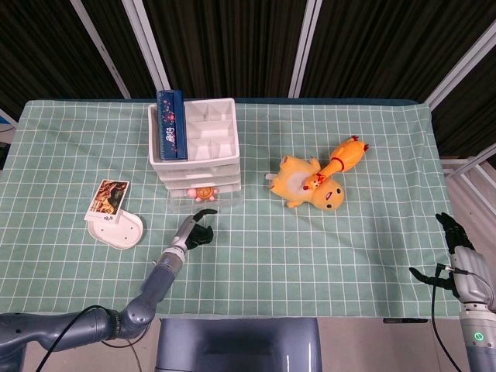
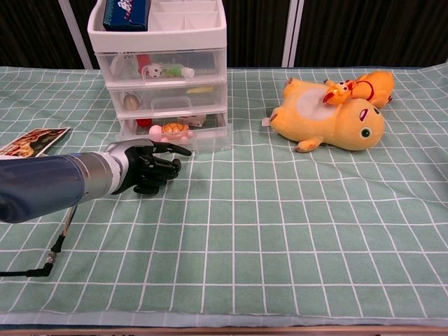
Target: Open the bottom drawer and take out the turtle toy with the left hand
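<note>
The white plastic 3-drawer storage unit (image 1: 195, 151) stands on the green checked tablecloth (image 1: 310, 248), and its clear bottom drawer (image 2: 183, 135) is pulled out toward the robot. Inside that open drawer lies the small turtle toy with an orange-brown shell and pink head (image 2: 171, 129), visible from above in the head view too (image 1: 204, 191). The left hand (image 2: 148, 164), black-fingered on a silver wrist and blue-grey arm, hovers just in front of the drawer's front edge; most of its fingers are curled in with nothing in them, while 1 finger sticks out toward the drawer. Whether that fingertip touches the drawer front cannot be told.

The right hand (image 1: 452, 256) hangs off the table's right edge, fingers spread apart and holding nothing.

A dark blue box (image 1: 170, 124) lies in the tray on top of the unit. To the right lie an orange plush dinosaur (image 2: 329, 115) and a yellow rubber chicken (image 1: 346, 155) resting against it. Left of the arm sits a white oval stand holding a picture card (image 1: 113, 215)
</note>
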Robot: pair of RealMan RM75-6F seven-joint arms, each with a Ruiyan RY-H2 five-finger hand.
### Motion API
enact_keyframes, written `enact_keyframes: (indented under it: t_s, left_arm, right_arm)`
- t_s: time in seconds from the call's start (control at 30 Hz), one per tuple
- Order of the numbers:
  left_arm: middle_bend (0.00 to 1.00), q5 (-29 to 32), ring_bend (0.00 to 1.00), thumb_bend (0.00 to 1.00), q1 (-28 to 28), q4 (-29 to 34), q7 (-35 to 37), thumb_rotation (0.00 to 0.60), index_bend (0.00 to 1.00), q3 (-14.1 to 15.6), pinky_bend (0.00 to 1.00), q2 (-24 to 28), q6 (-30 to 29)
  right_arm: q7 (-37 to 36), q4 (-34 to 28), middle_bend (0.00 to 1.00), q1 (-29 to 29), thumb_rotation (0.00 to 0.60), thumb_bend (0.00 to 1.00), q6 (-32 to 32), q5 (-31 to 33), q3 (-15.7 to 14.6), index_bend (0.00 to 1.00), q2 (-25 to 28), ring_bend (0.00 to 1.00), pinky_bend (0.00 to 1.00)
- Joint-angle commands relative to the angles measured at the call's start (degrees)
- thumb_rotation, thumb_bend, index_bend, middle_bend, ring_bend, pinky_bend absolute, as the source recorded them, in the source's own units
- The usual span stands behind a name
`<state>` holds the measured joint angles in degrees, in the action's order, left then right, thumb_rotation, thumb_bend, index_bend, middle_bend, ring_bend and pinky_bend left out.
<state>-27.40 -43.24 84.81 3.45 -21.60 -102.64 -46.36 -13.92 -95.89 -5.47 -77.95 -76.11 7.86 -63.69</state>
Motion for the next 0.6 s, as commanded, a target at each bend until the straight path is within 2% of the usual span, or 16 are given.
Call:
enact_keyframes:
  t_s: [0.03, 0.2, 0.37, 0.6]
  left_arm:
    - [0.94, -4.68, 0.97, 0.68, 0.44, 1.58, -2.24, 0.600, 0.18, 2.03, 1.00, 1.46, -1.94]
    - [0.95, -11.86, 0.97, 0.68, 0.23, 2.31, -5.85, 0.600, 0.18, 3.75, 1.00, 2.32, -6.16]
    - [0.95, -15.78, 0.98, 0.68, -0.37, 2.49, -8.90, 0.600, 0.17, 4.21, 1.00, 2.95, -8.94]
    - [0.95, -14.18, 0.98, 0.68, -0.59, 2.11, -12.23, 0.600, 0.17, 3.90, 1.00, 3.92, -10.46]
  right_arm:
    - [-0.04, 0.00, 0.00, 0.00, 0.600, 0.13, 0.01, 0.01, 0.01, 0.00, 0.00, 0.00, 0.18]
    - [-0.02, 0.00, 0.00, -0.01, 0.600, 0.13, 0.04, -0.02, 0.00, 0.00, -0.01, 0.00, 0.18]
    - [0.01, -0.07, 0.00, 0.01, 0.600, 0.13, 0.01, -0.05, -0.01, 0.00, 0.02, 0.00, 0.18]
    - [-0.16, -0.17, 0.00, -0.01, 0.600, 0.13, 0.22, 0.11, 0.00, 0.00, 0.09, 0.00, 0.18]
